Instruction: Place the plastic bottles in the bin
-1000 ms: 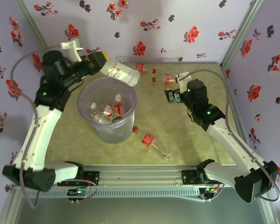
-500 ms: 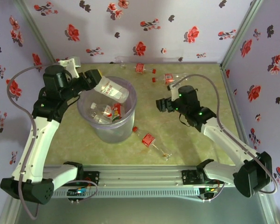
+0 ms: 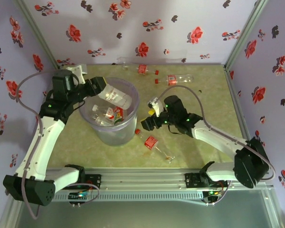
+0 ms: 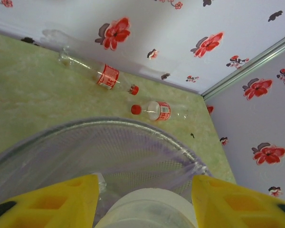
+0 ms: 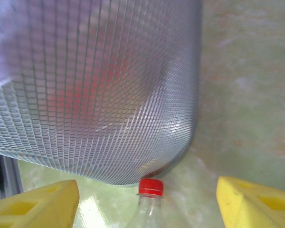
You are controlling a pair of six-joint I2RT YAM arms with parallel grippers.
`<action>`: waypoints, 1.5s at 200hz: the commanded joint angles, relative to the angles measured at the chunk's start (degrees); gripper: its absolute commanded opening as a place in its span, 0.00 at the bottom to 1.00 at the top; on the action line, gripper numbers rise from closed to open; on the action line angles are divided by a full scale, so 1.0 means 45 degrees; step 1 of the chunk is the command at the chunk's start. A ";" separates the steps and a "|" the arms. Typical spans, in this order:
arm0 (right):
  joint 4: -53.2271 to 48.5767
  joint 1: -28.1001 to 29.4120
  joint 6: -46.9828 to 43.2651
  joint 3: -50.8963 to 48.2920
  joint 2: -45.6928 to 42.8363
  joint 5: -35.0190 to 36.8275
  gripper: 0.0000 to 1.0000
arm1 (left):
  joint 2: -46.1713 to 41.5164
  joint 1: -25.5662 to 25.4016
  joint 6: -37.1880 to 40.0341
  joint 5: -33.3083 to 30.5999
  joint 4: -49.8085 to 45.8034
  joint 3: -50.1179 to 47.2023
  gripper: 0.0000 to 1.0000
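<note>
Translucent lavender plastic with a mesh texture: the bin (image 3: pixel 115 135) stands upright on the green table (image 3: pixel 218 99), left of centre. Several binned bottles (image 3: pixel 109 114) with red labels lie at its bottom; their count cannot be told where they overlap.

Left gripper (image 4: pixel 144 194): the yellow fingers (image 4: pixel 47 202) are clamped on the butt end of a clear bottle (image 3: pixel 116 98). This bottle is tilted over the bin's mouth, its free end pointing down toward 4 o'clock, inside the rim line on the bin's 3 o'clock side.

Right gripper (image 3: pixel 149 121): low over the table at the bin's 3 o'clock, just beside its wall. Its fingers (image 5: pixel 33 204) stand wide apart. Between them, touched by neither, is the neck of a red-capped bottle (image 5: pixel 150 187), with its cap close to the bin's base. In the top view this bottle lies flat on the table at the bin's 4 o'clock, cap toward 10 o'clock, with a red label at mid-body.

Far edge: a back bottle (image 3: pixel 142 69) lies flat near the flowered wall (image 3: pixel 180 19) at the table's 12 o'clock. A second back bottle (image 3: pixel 173 79) lies just beside it toward 1 o'clock. Their red caps are near each other and apart.
</note>
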 commanded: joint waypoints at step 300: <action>0.0986 0.0583 0.0011 0.1602 0.1642 0.1742 0.76 | 0.1191 -0.0861 0.4260 -0.0862 -0.4613 0.2465 0.92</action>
